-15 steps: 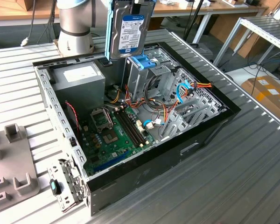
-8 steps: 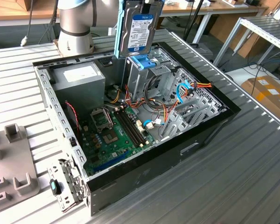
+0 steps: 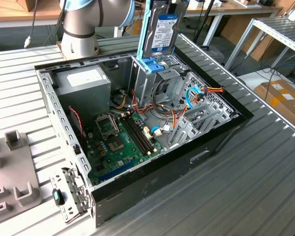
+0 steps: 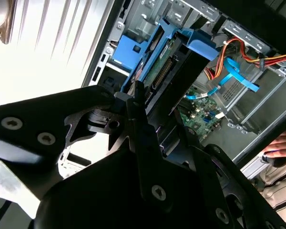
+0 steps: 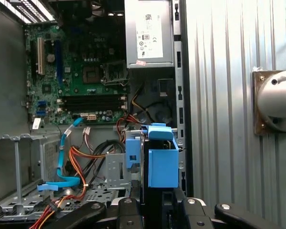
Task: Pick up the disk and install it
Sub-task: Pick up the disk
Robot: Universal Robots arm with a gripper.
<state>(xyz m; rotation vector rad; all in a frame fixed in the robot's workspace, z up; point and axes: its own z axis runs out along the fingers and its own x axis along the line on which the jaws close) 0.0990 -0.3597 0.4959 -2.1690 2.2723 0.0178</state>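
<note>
Disk point(image 3: 161, 30) in exterior view: upper centre of frame, upright, long axis vertical, label facing lower right, lower end at mouth of drive cage point(image 3: 142, 78) in open computer case point(image 3: 187, 162) | second wrist view: gripper point(image 4: 138, 95) clamped on disk, which points away from it into the case | first wrist view: disk edge-on, straight ahead of gripper, over cage

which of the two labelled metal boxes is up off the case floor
The disk, with blue-and-white label and light-blue rails, held on end by the gripper over the drive cage; the white-labelled grey power supply sits inside the case.
</note>
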